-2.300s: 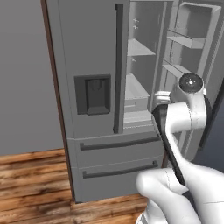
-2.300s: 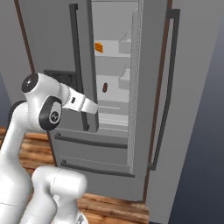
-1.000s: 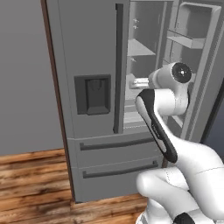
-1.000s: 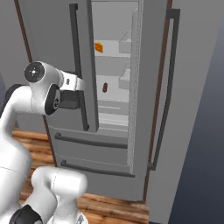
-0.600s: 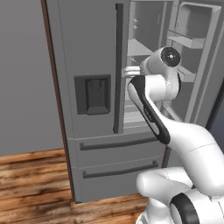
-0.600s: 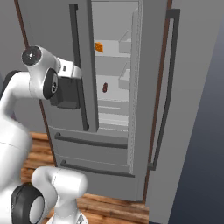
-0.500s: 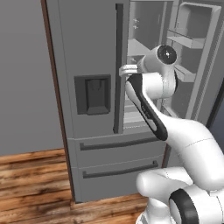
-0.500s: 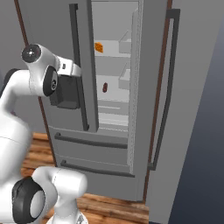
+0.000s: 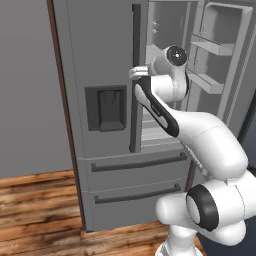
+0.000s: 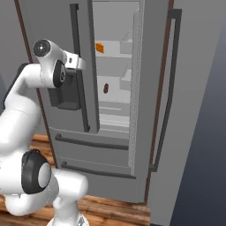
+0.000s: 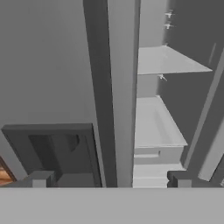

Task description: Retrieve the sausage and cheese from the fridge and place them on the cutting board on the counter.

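The fridge (image 9: 100,50) has its left door shut and its right door (image 10: 176,132) swung open. Inside, the orange cheese (image 10: 100,47) lies on an upper shelf. The dark sausage (image 10: 106,88) rests on a shelf below it. My hand (image 10: 75,62) is raised in front of the shut left door, close to its long dark handle (image 9: 135,75). In the hand view my gripper (image 11: 111,180) is open and empty, with that handle (image 11: 101,87) straight ahead between the fingertips (image 11: 41,178). The cutting board and the counter are out of view.
The dark dispenser panel (image 9: 106,107) sits on the left door below my hand. Two drawers (image 9: 135,177) run along the fridge's bottom. Pale shelves (image 11: 162,61) show to the right of the door edge. The open door's bins (image 9: 212,47) stand at the right, and a wooden floor (image 9: 35,210) shows at the left.
The arm has swung up and to the left, from in front of the open compartment to the upper part of the left door's handle. The sausage and cheese have stayed put.
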You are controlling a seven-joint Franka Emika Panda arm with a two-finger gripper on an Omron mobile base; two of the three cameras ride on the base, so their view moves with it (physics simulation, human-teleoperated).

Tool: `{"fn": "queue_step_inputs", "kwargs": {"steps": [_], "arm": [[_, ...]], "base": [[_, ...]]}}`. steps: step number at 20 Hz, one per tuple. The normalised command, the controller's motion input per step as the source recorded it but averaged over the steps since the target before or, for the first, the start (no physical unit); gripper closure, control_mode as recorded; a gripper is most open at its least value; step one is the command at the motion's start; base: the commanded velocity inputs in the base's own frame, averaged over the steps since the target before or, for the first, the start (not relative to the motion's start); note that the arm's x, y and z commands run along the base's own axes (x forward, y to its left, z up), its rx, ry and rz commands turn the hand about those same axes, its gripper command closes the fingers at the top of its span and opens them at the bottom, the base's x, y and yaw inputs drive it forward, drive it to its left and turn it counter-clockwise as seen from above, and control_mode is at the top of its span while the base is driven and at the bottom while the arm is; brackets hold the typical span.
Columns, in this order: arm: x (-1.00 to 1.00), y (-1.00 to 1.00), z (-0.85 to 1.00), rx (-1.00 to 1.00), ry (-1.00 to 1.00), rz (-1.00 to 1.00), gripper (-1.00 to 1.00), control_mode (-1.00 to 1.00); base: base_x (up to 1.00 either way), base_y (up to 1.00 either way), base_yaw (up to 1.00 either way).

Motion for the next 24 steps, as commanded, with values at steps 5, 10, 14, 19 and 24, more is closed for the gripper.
{"fn": "queue_step_inputs", "kwargs": {"steps": [5, 10, 14, 19, 24], "arm": [[0.57, 0.19, 0.03, 0.0, -0.1, 0.0, -1.0, -1.0], [0.69, 0.0, 0.08, 0.0, -0.02, 0.0, -1.0, -1.0], [0.64, 0.0, 0.04, 0.0, 0.0, 0.0, -1.0, -1.0], [0.61, 0.08, 0.0, 0.0, 0.0, -0.01, -1.0, -1.0], [0.62, 0.07, 0.0, 0.0, 0.0, 0.0, -1.0, -1.0]], "base": [[0.0, 0.0, 0.0], [0.0, 0.0, 0.0], [0.0, 0.0, 0.0], [0.0, 0.0, 0.0], [0.0, 0.0, 0.0]]}}
